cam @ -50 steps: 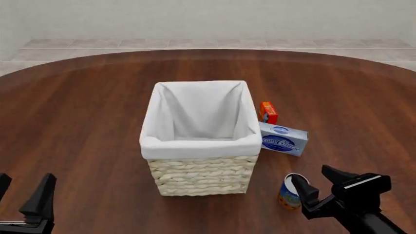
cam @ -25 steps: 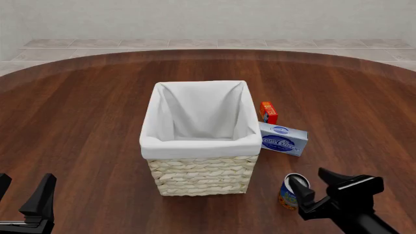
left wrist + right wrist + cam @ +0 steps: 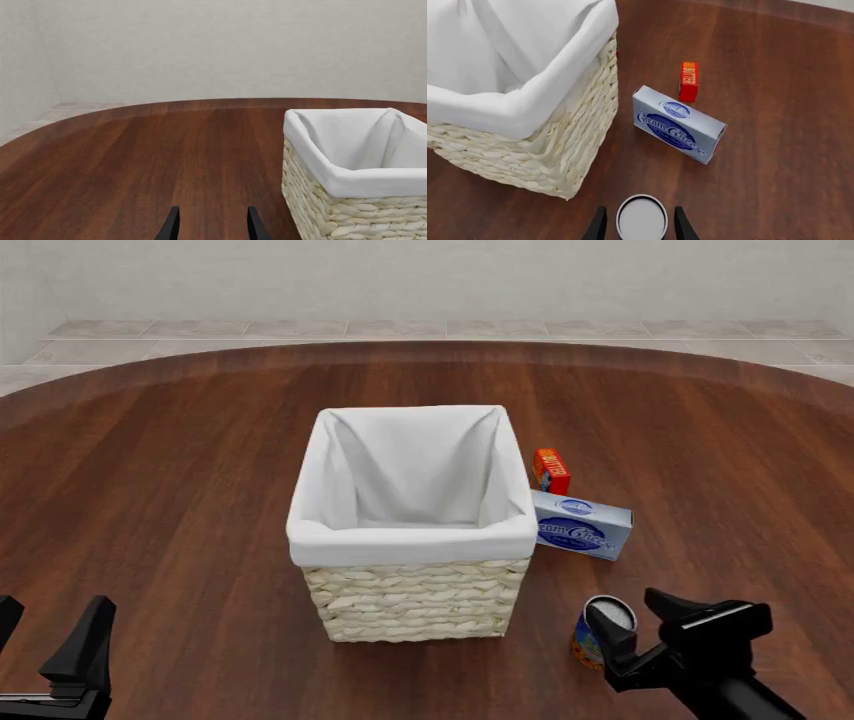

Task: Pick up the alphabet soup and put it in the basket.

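The alphabet soup (image 3: 597,628) is a small can with a silver lid, standing upright on the table to the front right of the basket (image 3: 407,541). My right gripper (image 3: 633,616) is open and low over the table. In the right wrist view the alphabet soup (image 3: 642,218) stands between the two fingers (image 3: 600,224) with a narrow gap on each side. The basket (image 3: 527,107) is wicker with a white lining and holds nothing. My left gripper (image 3: 51,618) is open at the front left, well apart from the basket (image 3: 347,177), with nothing between its fingers (image 3: 172,225).
A blue-and-white flat box (image 3: 582,525) lies just right of the basket, with a small red-orange box (image 3: 550,470) behind it. Both also show in the right wrist view, the flat box (image 3: 679,124) beyond the can and the red-orange box (image 3: 688,81) farther off.
My right gripper has sunk lower and shifted a little left, so its fingers now straddle the can. The can, the basket and the left arm have not moved.
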Action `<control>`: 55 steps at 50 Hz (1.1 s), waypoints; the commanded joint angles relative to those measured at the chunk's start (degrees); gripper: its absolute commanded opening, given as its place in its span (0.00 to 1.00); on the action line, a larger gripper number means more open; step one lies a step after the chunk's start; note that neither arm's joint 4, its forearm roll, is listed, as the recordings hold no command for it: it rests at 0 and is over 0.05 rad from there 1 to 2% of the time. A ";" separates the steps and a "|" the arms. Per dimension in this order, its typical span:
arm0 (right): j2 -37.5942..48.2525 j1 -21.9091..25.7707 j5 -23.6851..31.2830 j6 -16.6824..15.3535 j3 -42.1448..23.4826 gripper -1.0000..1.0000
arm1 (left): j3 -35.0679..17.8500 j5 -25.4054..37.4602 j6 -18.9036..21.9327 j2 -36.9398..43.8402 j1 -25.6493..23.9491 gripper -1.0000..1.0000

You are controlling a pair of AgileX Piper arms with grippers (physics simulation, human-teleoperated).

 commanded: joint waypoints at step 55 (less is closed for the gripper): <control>12.67 0.03 -10.89 0.36 0.33 1.00 | 0.00 0.00 0.00 0.00 0.01 1.00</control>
